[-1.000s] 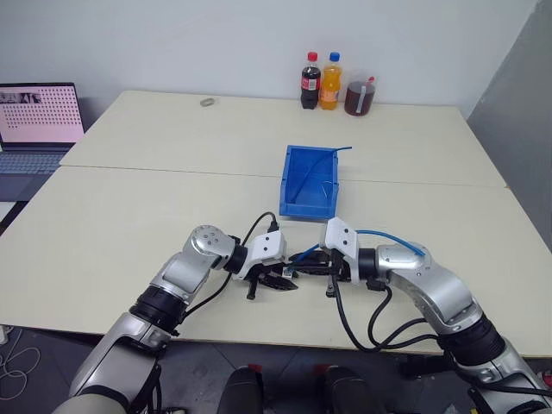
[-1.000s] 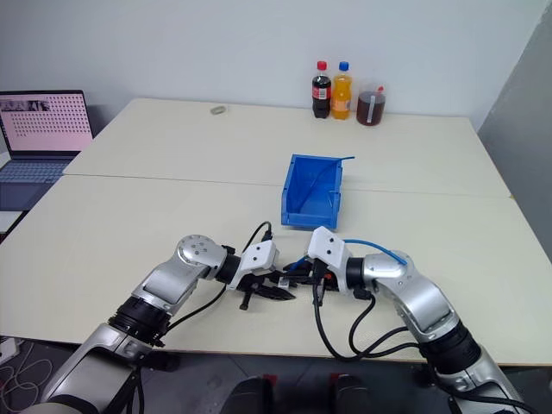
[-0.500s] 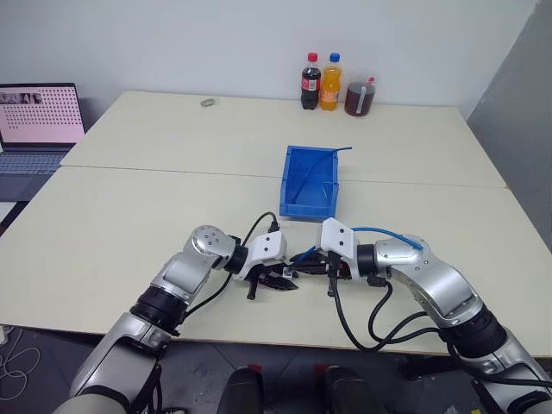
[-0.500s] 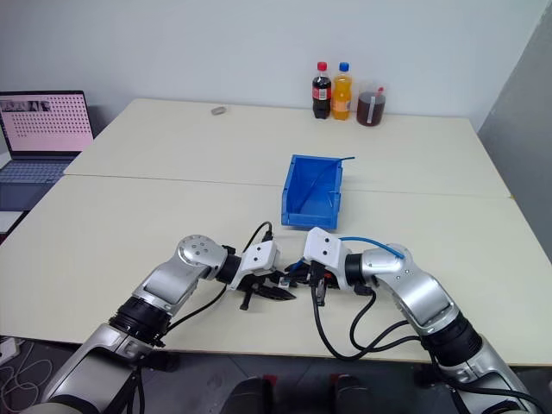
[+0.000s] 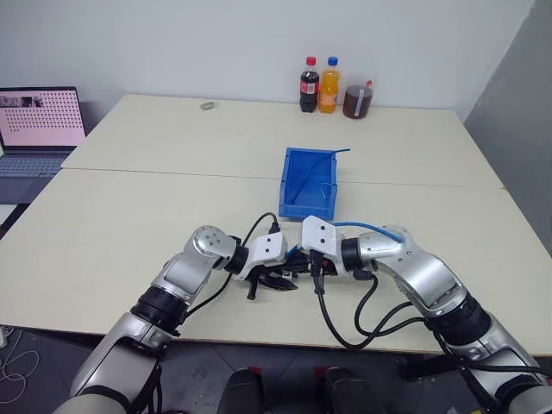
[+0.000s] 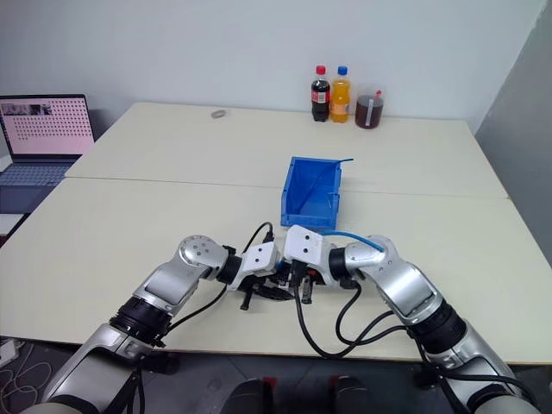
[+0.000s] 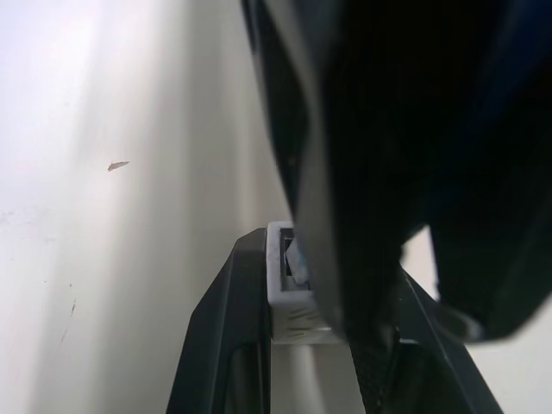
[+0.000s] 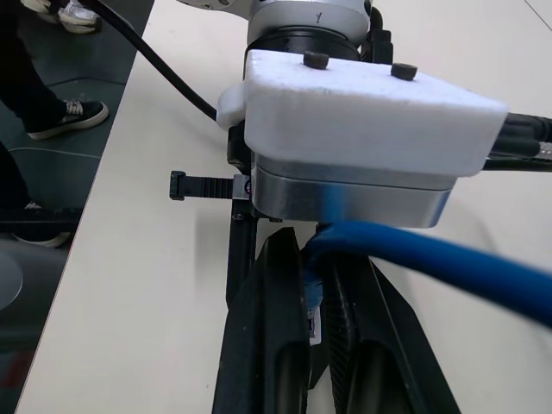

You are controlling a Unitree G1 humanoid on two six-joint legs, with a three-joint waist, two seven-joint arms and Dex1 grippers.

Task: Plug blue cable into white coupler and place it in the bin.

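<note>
Nearest the front edge of the cream table (image 5: 129,224), the two grippers meet nose to nose. The left gripper (image 5: 280,281) points toward the right one, its jaws clamped on the white coupler (image 7: 289,289), a tiny plastic block seen pinched between the two black fingers (image 7: 233,345) in the left wrist view. The right gripper (image 5: 312,267) faces it, jaws closed on the plug end of the blue cable (image 8: 414,259); in the right wrist view the cable comes in from the side, bends and passes down between that gripper's fingers (image 8: 276,328), directly in front of the left gripper's white housing. The rest of the sky-blue cable arches back over the right wrist. Whether the plug is seated in the coupler cannot be told.

Just beyond the grippers stands the bin (image 5: 323,203), a blue open-top tray near the seam between the tabletops. At the far edge stand two drink bottles (image 5: 329,84) and a jug of dark liquid. A laptop (image 5: 39,121), its screen lit, sits off the table's left side.
</note>
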